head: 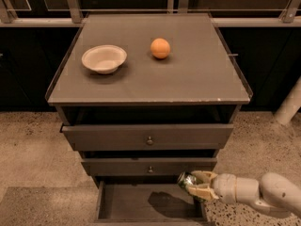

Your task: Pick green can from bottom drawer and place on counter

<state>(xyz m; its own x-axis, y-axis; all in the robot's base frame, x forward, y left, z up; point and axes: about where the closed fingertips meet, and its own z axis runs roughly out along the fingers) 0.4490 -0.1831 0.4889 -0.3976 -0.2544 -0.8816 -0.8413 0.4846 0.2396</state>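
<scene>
The speckled floor (28,154) spread out on both sides below the counter (197,79), whose flat dark grey-brown top filled the upper middle of the view, with pale chips along its front edge. Directly under the counter, the top drawer (113,136) stood slightly pulled out, and the middle drawer (117,166) sat one step lower, each with a small round knob. Lowest beneath the counter, the bottom drawer (127,201) was drawn well forward past the counter's front edge, its shallow tray open to view with a dark shadow on its floor.

The white arm (263,194) reached in from the right, far below the counter's front right corner. A pale bowl (104,58) rested on the left part of the counter. The gripper (192,184) hung below the right part of the counter's front edge, level with the gap under the middle drawer, its cream fingers (203,175) clenched around the green can (186,179). An orange (160,47) sat on the counter, near its middle toward the back, right of the bowl and apart from it. The green can, held tilted with a shiny end showing, was lifted above the right side of the tray, well below the counter.
</scene>
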